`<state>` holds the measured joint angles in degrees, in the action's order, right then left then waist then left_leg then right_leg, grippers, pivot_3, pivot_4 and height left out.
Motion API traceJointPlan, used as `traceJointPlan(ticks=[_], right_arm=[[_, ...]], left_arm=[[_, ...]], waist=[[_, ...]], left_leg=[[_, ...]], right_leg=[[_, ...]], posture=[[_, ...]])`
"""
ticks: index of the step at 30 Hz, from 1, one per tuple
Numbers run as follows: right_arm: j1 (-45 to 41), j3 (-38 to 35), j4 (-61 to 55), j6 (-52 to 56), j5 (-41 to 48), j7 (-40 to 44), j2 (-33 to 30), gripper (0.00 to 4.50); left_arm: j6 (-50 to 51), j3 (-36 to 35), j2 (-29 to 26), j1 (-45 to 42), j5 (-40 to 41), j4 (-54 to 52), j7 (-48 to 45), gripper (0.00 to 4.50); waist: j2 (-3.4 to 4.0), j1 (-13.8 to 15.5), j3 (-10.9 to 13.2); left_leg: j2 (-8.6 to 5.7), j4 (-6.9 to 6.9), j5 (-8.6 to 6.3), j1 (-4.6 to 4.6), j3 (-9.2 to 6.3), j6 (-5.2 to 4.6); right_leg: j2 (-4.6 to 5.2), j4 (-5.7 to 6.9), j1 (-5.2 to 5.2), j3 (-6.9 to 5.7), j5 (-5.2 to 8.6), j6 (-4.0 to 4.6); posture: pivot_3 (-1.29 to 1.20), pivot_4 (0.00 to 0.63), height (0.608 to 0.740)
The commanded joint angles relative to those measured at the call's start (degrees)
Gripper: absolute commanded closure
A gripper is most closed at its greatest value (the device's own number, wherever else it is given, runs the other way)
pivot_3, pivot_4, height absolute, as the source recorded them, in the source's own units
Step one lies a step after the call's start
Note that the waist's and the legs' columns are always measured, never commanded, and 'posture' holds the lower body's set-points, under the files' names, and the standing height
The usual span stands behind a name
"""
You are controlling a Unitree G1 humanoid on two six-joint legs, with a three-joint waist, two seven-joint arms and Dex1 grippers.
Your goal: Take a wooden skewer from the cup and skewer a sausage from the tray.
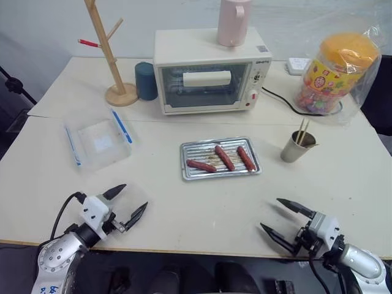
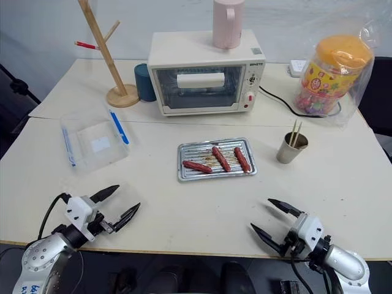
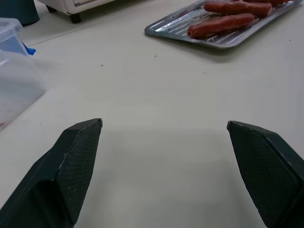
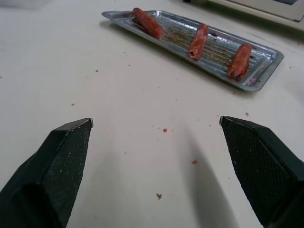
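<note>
A: Status?

B: Nothing started. My left hand (image 1: 124,208) and right hand (image 1: 286,220) both hover low over the near edge of the worktop (image 1: 202,202), fingers spread wide, holding nothing.

A: Where's the skewer?

B: A couple of skewers (image 1: 302,131) stand upright in the cup (image 1: 296,147), far right of me, just right of the tray (image 1: 220,158) and apart from it. Tray sits mid-worktop in front of the oven (image 1: 209,72), three sausages (image 1: 224,157) lying on it, untouched.

A: So which step?

B: First one, I'd say: fetch a skewer. The right hand is the closer one, cup is ahead of it and slightly outward.

A: What does the move need?

B: Reach forward to the cup, come in above the rim, narrow the fingers a lot; the sticks are thin and close together, so I should pinch one near its top and lift straight up. Risk: tipping the cup, or pulling two sticks.

A: Then?

B: Point down onto a sausage, left hand likely steadies it.
</note>
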<state>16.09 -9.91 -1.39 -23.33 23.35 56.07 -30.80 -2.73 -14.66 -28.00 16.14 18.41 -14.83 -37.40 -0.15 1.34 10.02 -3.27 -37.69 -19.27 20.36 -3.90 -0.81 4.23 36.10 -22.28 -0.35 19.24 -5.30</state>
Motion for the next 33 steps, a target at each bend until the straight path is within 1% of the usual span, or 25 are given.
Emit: traceJointPlan(ticks=[1, 3, 5, 6, 7, 11, 13, 14, 17, 19, 21, 23, 25, 27, 29, 31, 33], right_arm=[[-0.33, -2.31, -1.15, 0.43, 2.62, -0.47, -0.01, 0.0], [0.18, -3.49, -2.54, 1.33, 3.94, -0.72, -0.55, 0.0], [1.29, -6.26, -4.45, 2.29, 5.46, -1.57, -1.21, 0.0], [2.35, -8.78, -5.42, 2.92, 6.73, -2.23, -1.72, 0.0], [3.5, -11.6, -6.12, 3.36, 7.79, -2.93, -2.14, 0.0], [7.68, -20.46, -5.47, 3.46, 9.37, -3.52, -3.57, 0.0], [10.0, -27.26, -0.83, 2.04, 8.76, -3.44, -5.21, 0.0], [10.54, -29.13, 0.57, 1.65, 8.55, -3.27, -5.71, 0.0], [10.18, -31.79, 3.2, 1.34, 7.6, -1.19, -9.23, 0.0], [9.23, -32.42, 2.7, 3.03, 8.33, 0.0, -11.6, 0.0], [7.35, -32.08, 1.41, 6.56, 9.2, 1.33, -15.41, 0.0], [2.54, -30.03, 1.23, 12.19, 8.9, 3.19, -22.61, 0.0], [-3.84, -26.35, 2.56, 17.66, 7.0, 3.51, -29.31, 0.0], [-10.47, -21.28, 3.39, 22.97, 5.37, 3.35, -34.22, 0.0], [-14.04, -18.86, 3.82, 25.76, 4.4, 3.16, -35.83, 0.0], [-22.26, -11.34, 4.0, 30.69, 1.14, 3.39, -39.13, 0.0], [-28.48, -6.05, 4.76, 33.7, -1.93, 3.45, -40.64, 0.0]], left_arm=[[2.92, -0.32, -1.56, -0.8, 3.23, -2.51, -1.83, 0.05], [7.97, -0.41, -2.61, -2.21, 7.99, -3.75, -3.43, 0.05], [18.07, -0.89, -6.01, -3.16, 18.74, -5.94, -8.47, 0.05], [20.87, -1.65, -6.49, -5.03, 22.74, -6.32, -9.02, 0.05], [22.32, -1.95, -7.18, -6.92, 24.92, -6.33, -9.98, 0.05], [22.84, -0.39, -10.34, -12.65, 24.58, -5.38, -14.72, 0.05], [22.91, 1.86, -10.81, -18.51, 24.85, -4.03, -17.67, 0.05], [23.1, 2.47, -10.8, -20.13, 24.98, -3.72, -18.54, 0.05], [22.71, 4.63, -10.06, -23.73, 23.92, -3.38, -20.39, 0.05], [22.45, 5.27, -9.37, -25.37, 23.69, -3.16, -20.64, 0.05], [22.94, 5.74, -8.88, -26.56, 23.78, -3.21, -20.42, 0.05], [23.82, 7.56, -9.65, -26.65, 22.81, -4.39, -21.25, 0.05], [24.04, 7.94, -8.24, -26.76, 22.95, -4.51, -19.85, 0.05], [22.77, 8.4, -7.06, -26.85, 21.63, -4.31, -18.81, 0.05], [22.35, 8.69, -6.7, -26.89, 20.79, -4.39, -18.66, 0.05], [22.63, 9.07, -6.14, -26.6, 20.6, -5.45, -17.93, 0.05], [22.92, 9.4, -5.86, -26.42, 20.53, -6.25, -17.49, 0.05]], waist=[[0.0, 0.0, 0.0], [0.0, 0.0, 0.0], [0.01, 0.1, 0.0], [0.05, 0.16, 0.02], [0.12, 0.19, 0.04], [0.2, 0.14, 0.02], [0.25, 0.07, 0.0], [0.26, 0.08, 0.0], [0.35, -0.29, -0.04], [0.35, -0.95, -0.05], [0.37, -1.46, -0.05], [0.41, -1.78, -0.05], [0.51, -2.1, -0.08], [0.5, -1.7, -0.07], [0.44, -1.24, -0.05], [0.42, -0.48, -0.03], [0.47, -0.41, -0.03]], left_leg=[[0.0, 0.0, 0.0, 0.0, 0.0, 0.0], [0.0, -0.01, 0.0, 0.0, 0.0, 0.0], [0.0, -0.03, 0.0, 0.0, 0.0, 0.0], [0.0, -0.04, 0.0, 0.0, -0.01, 0.0], [0.0, -0.05, 0.0, 0.01, -0.01, 0.0], [-0.04, -0.09, 0.0, 0.01, -0.02, -0.01], [-0.03, -0.05, 0.0, -0.04, -0.02, -0.01], [-0.04, -0.05, 0.0, -0.03, -0.01, -0.01], [-0.05, -0.05, 0.0, -0.11, 0.01, -0.02], [-0.02, -0.03, -0.01, -0.18, 0.07, -0.02], [0.04, -0.01, 0.0, -0.2, 0.07, -0.01], [0.04, -0.03, 0.0, -0.2, 0.1, -0.02], [0.03, -0.08, 0.0, -0.23, 0.24, -0.04], [0.05, -0.11, 0.0, -0.23, 0.23, -0.04], [0.11, -0.13, 0.02, -0.11, 0.16, -0.01], [0.12, -0.23, 0.04, 0.17, 0.02, 0.02], [0.08, -0.41, 0.01, 0.35, 0.1, -0.01]], right_leg=[[0.0, 0.0, 0.0, 0.01, 0.0, 0.0], [0.0, 0.0, 0.01, 0.0, 0.0, 0.0], [0.02, 0.02, 0.01, 0.0, 0.0, 0.0], [0.01, 0.04, 0.01, 0.0, 0.0, 0.0], [0.02, 0.04, 0.01, 0.0, 0.0, 0.0], [0.07, 0.04, 0.05, -0.03, 0.0, 0.0], [0.03, 0.02, 0.08, -0.03, 0.0, 0.0], [0.02, 0.02, 0.08, -0.03, 0.0, 0.0], [0.03, 0.0, 0.19, -0.02, 0.0, 0.0], [-0.02, 0.0, 0.23, 0.03, 0.0, 0.0], [-0.07, 0.01, 0.24, 0.03, 0.0, 0.0], [-0.08, 0.03, 0.23, 0.06, 0.0, 0.0], [-0.08, 0.08, 0.22, 0.2, -0.01, -0.02], [-0.08, 0.1, 0.21, 0.17, -0.01, -0.02], [-0.13, 0.1, 0.07, 0.11, 0.0, -0.01], [-0.14, 0.09, -0.12, 0.0, 0.0, 0.0], [-0.11, 0.12, -0.27, 0.08, -0.01, -0.02]], posture=[[0.0, 0.15, 0.74], [0.0, 0.15, 0.74], [0.0, 0.15, 0.74], [0.0, 0.15, 0.74], [0.0, 0.15, 0.74], [0.0, 0.15, 0.74], [0.0, 0.15, 0.74], [0.0, 0.15, 0.74], [0.0, 0.15, 0.74], [0.0, 0.15, 0.74], [0.0, 0.15, 0.74], [0.0, 0.15, 0.74], [0.0, 0.15, 0.74], [0.0, 0.15, 0.74], [0.0, 0.15, 0.74], [0.0, 0.15, 0.74], [0.0, 0.15, 0.74]])
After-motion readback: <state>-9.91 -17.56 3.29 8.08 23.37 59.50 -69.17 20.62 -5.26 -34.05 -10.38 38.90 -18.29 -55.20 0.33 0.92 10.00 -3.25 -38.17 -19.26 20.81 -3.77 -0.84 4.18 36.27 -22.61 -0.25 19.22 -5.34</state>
